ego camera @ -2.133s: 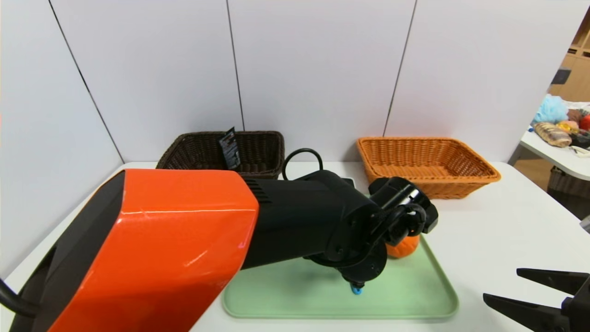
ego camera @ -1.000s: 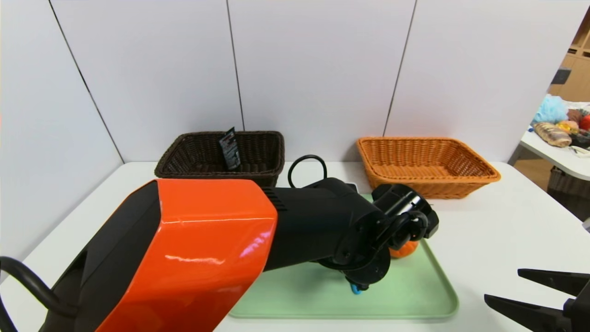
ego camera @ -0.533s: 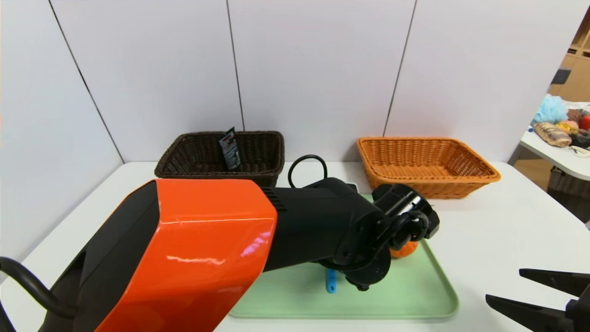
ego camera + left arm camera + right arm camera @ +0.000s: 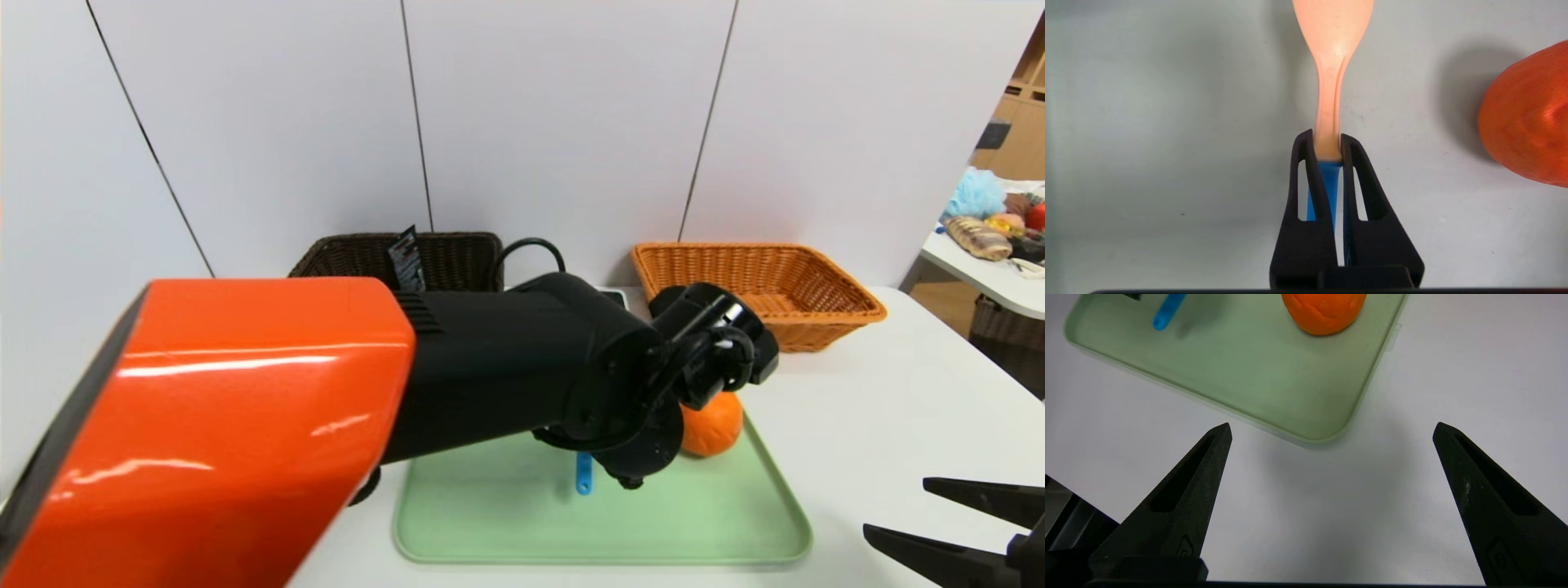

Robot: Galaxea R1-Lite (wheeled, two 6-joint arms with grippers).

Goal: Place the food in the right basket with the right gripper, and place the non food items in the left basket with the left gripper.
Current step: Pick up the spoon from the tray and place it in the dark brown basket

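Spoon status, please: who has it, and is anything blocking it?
Left pincer shut on spoon, over tray. Right pincer open, idle beside tray. Orange close by, not touching.

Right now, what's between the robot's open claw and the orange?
In the right wrist view, between the right gripper and the orange lie only bare white table and the green tray corner.
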